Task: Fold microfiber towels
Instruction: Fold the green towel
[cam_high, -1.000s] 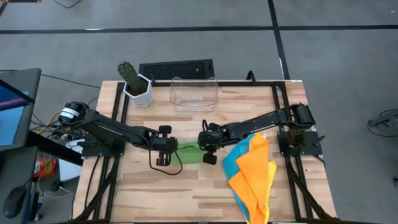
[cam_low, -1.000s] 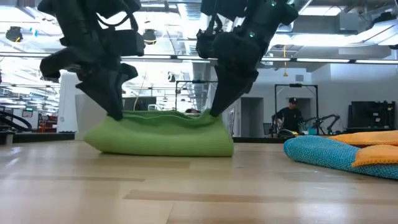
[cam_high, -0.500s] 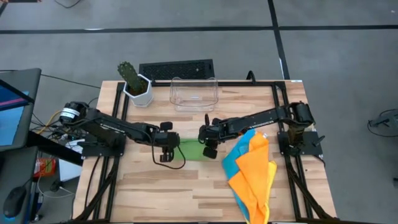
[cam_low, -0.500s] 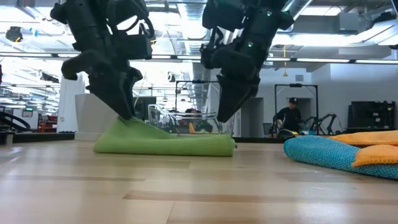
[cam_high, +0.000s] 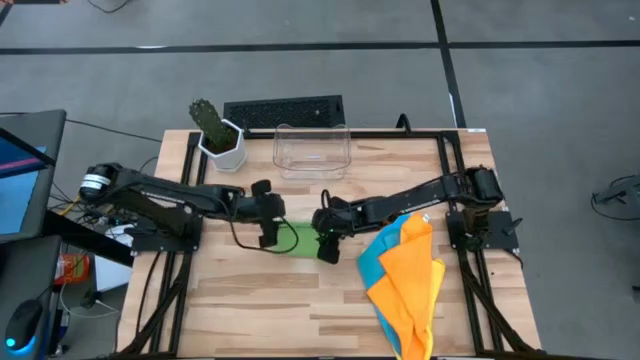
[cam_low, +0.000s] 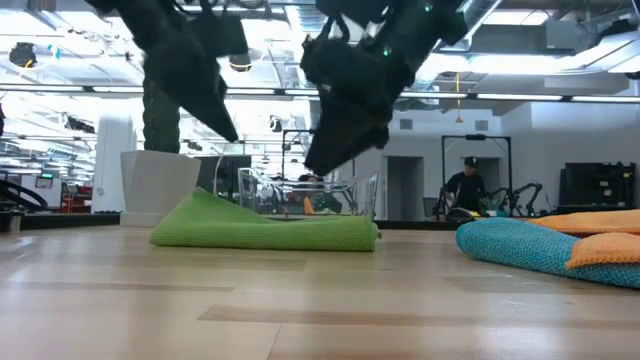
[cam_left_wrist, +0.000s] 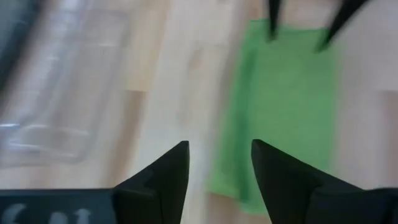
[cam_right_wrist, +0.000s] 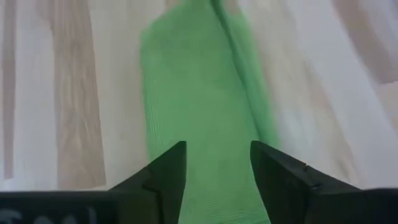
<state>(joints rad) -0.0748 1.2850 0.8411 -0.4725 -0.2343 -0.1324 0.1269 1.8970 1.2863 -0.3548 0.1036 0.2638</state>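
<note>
The green towel (cam_high: 301, 240) lies folded into a narrow strip on the table's middle, flat except for a low ridge at one end (cam_low: 203, 203). My left gripper (cam_high: 268, 236) hangs open above that end, clear of the cloth (cam_left_wrist: 283, 106). My right gripper (cam_high: 326, 249) stands open over the towel's other end (cam_right_wrist: 199, 93), its fingertips (cam_low: 316, 160) above the cloth. A blue towel (cam_high: 373, 262) and an orange towel (cam_high: 410, 285) lie heaped near the table's right edge.
A clear plastic bin (cam_high: 312, 150) stands at the table's far edge, behind the green towel. A potted cactus (cam_high: 215, 133) sits at the far left corner, with a keyboard (cam_high: 283, 110) beyond the table. Bare wood shows along the near edge (cam_high: 270, 310).
Both grippers have opened and let go of the green towel. My left gripper has risen and drawn back toward the far edge. My right gripper has lifted a little off the cloth. The towel's pinched-up top edge has dropped, and it now lies flat and folded.
</note>
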